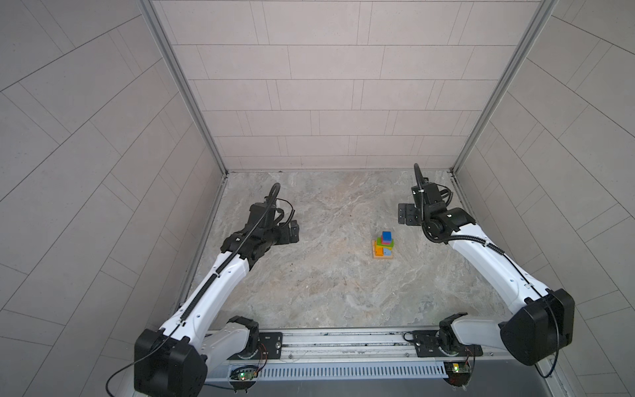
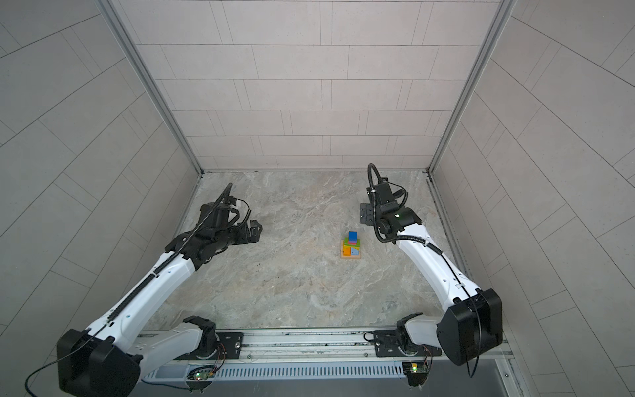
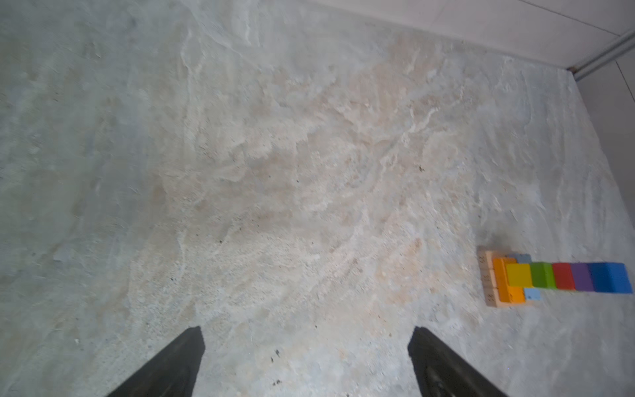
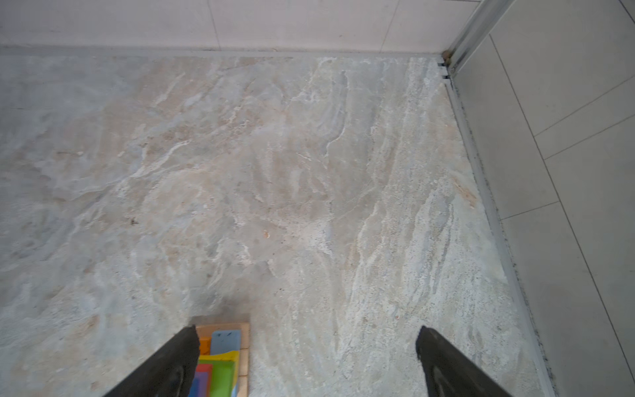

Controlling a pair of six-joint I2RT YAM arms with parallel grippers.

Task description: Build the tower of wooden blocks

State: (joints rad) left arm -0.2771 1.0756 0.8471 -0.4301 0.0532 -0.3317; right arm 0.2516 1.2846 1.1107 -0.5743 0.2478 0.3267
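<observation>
Both arms reach out from the front rail (image 1: 343, 340) over the marble tabletop (image 1: 326, 285); the wood block tower (image 1: 384, 245) stands upright right of centre on the table, touched by neither claw. L arm (image 1: 220, 275): elbow low at the near-left corner, forearm running away and inward, wrist bent so the L gripper (image 1: 292, 231) points right toward the middle, well apart from the tower. In the L wrist cam you see the L gripper (image 3: 306, 338) w/ fingers spread wide and only tabletop btwn them; the wood block tower (image 3: 549, 276) sits off to one side there, w/ tan base (image 3: 488, 275), then orange bar (image 3: 501, 285) and light-blue bar (image 3: 532, 294), then yellow, green, red, purple, w/ the dark-blue cube (image 3: 610, 277) on top. R arm (image 1: 481, 254): elbow at the near-right corner, forearm angled away and inward, wrist folded so the R gripper (image 1: 407, 213) points down at the table, near the tower on its far-right side, not touching. In the R wrist cam the R gripper (image 4: 307, 335) is also wide, tabletop and part of the tower btwn the fingers; one finger (image 4: 171, 364) overlaps the wood block tower (image 4: 223, 354) in that view; how high it hangs above the blocks you can't tell.
</observation>
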